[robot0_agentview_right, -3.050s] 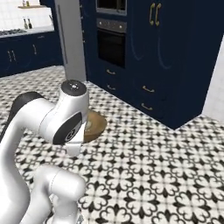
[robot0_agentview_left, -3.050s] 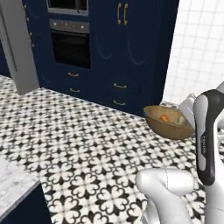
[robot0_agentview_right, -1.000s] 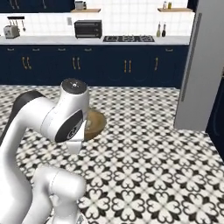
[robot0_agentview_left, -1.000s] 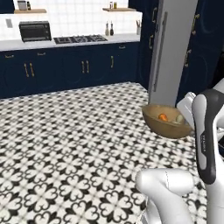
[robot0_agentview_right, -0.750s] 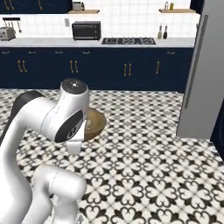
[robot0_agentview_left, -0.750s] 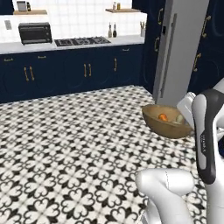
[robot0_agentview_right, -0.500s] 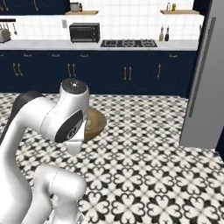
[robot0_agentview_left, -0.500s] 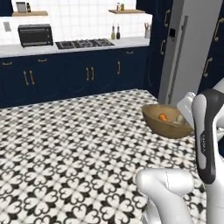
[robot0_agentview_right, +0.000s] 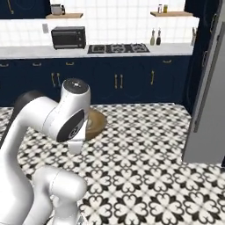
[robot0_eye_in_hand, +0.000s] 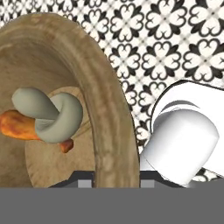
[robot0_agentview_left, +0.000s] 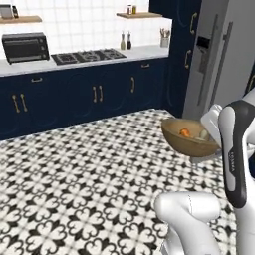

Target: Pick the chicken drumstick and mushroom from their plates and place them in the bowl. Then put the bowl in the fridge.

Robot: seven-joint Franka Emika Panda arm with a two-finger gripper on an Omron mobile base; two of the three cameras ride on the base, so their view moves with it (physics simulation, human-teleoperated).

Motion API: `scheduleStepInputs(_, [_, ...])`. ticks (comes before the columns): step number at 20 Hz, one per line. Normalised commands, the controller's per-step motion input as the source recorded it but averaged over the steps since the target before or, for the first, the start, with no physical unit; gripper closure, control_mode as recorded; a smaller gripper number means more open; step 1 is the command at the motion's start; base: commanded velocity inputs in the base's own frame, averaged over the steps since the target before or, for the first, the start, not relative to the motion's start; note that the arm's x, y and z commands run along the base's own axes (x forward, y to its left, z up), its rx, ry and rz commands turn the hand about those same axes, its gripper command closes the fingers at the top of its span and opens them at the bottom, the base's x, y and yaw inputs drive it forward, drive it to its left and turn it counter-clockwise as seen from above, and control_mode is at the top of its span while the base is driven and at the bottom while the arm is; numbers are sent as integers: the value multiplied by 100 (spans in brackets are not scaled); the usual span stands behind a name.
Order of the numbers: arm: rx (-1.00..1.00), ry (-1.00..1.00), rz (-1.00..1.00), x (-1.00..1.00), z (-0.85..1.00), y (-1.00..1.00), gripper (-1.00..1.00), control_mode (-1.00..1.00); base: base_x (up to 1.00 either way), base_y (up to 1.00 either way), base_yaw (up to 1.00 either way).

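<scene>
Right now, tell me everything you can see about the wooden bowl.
The wooden bowl is deep and round, brown with a thick, lighter, grainy rim. It is carried above the patterned floor, roughly level, beside the white arm. The gripper is shut on its rim at the bottom of the hand view, with the rim running between the finger tips. Inside lie the orange-brown chicken drumstick and the pale mushroom, which rests across the drumstick.

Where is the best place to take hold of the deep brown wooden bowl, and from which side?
Probably the thick rim of the deep brown wooden bowl, approached from above with one finger inside the wall and one outside. The bowl stands open upward, and its round sides look too wide to span. The pale mushroom and orange-brown drumstick lie low at the centre, clear of the rim.
</scene>
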Motion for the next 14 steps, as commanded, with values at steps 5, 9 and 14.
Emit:
scheduleStepInputs(5, [0, 0, 0, 0, 0, 0, 100, 100, 100, 100, -47])
scheduleStepInputs(9, [0, 0, 0, 0, 0, 0, 100, 100, 100, 100, -48])
scheduleStepInputs(14, [0, 0, 0, 0, 0, 0, 100, 100, 100, 100, -51])
